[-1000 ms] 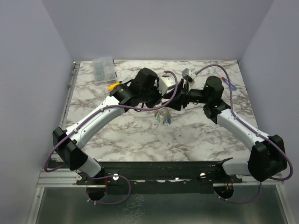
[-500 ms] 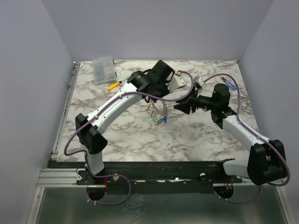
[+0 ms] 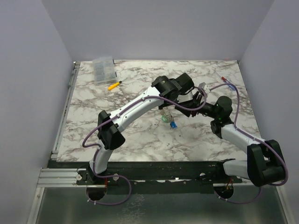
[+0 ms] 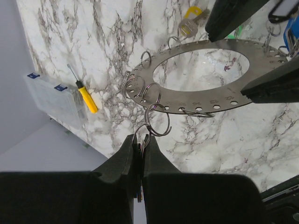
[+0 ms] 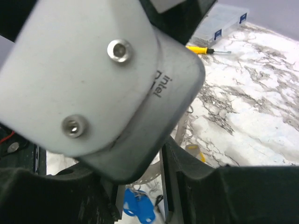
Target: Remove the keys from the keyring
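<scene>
The keyring [image 4: 196,106] is a flat grey ring with small holes, held above the table. My right gripper [image 5: 138,186] is part open at its right side; its dark fingers [image 4: 275,86] show in the left wrist view. My left gripper [image 4: 140,140] is shut on a key seen edge-on, linked by a split ring [image 4: 157,120] to the keyring's edge. A yellow key [image 4: 189,25], a green key [image 3: 165,118] and a blue key [image 3: 173,125] hang from the ring. The left wrist camera housing [image 5: 103,79] blocks most of the right wrist view. In the top view, both grippers meet near the table's centre.
A yellow-handled screwdriver [image 3: 114,85] and a clear plastic parts box [image 3: 103,69] lie at the back left. A red-and-blue screwdriver [image 3: 227,81] lies at the back right. Purple cables loop over both arms.
The left arm has swung right and stretched out toward the centre. The right gripper has drawn back to the right. The ring and hanging keys have shifted slightly right and nearer.
</scene>
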You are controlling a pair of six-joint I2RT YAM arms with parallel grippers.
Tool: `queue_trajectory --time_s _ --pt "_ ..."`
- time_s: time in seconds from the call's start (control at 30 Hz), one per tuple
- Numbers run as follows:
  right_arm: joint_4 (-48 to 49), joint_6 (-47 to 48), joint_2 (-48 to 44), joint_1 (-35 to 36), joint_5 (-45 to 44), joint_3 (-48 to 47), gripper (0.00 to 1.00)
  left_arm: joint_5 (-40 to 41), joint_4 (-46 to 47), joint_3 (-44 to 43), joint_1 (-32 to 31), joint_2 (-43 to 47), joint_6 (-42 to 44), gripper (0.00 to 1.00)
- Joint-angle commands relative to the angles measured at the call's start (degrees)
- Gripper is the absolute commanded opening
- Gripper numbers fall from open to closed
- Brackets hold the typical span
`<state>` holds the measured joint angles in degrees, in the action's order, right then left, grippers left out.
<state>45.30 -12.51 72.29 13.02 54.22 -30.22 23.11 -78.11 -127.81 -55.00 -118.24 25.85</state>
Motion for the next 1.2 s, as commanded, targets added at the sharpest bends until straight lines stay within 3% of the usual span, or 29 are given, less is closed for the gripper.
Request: queue_trajectory --time_s 0.0,0.13,0.5,0.63,0.83,1.0,1.17 --pt "14.37 -3.23 -1.5 1.53 -4.04 3.73 0.38 2.71 -3.54 -0.65 -0.52 -1.54 -2.74 0.0" --pt "18.9 -3.06 -1.48 1.62 -8.07 6.67 0.38 0.25 -3.54 -0.69 -0.22 -2.58 -4.86 0.0" --pt "20.55 -6.61 -1.14 -5.79 -0.14 9.87 0.55 -5.16 -3.54 -2.63 3.24 -3.54 -9.08 0.0" --pt "19.62 -6.55 -1.26 -5.69 1.55 9.89 0.56 -7.6 -3.54 -3.25 4.29 -3.81 -10.25 0.0" --pt "12.8 -4.09 -2.26 -1.99 0.2 6.18 0.49 -9.45 -3.54 -5.14 6.3 -5.86 -10.98 0.0" --pt "-0.18 4.69 -2.49 5.39 -7.94 1.63 0.47 -10.22 -3.47 -7.21 7.96 -8.03 -11.36 0.0" --pt "-2.55 9.73 -1.24 8.89 -16.54 1.26 0.46 -11.31 -3.46 -8.24 9.46 -9.05 -11.8 0.0"
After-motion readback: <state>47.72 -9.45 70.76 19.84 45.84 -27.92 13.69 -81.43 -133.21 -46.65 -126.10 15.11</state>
